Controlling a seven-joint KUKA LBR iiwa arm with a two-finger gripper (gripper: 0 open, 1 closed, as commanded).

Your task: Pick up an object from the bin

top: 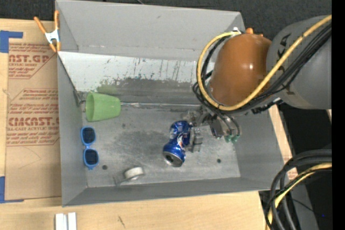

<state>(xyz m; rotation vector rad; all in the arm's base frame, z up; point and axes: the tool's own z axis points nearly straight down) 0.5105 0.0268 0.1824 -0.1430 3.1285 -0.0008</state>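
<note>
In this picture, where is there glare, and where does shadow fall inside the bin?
Camera view: a soft highlight lies on the arm's orange cover; small bright glints show on the crushed blue can; the gripper, beside that can, sits in the arm's shade; the bin's back wall is unevenly lit.
</note>
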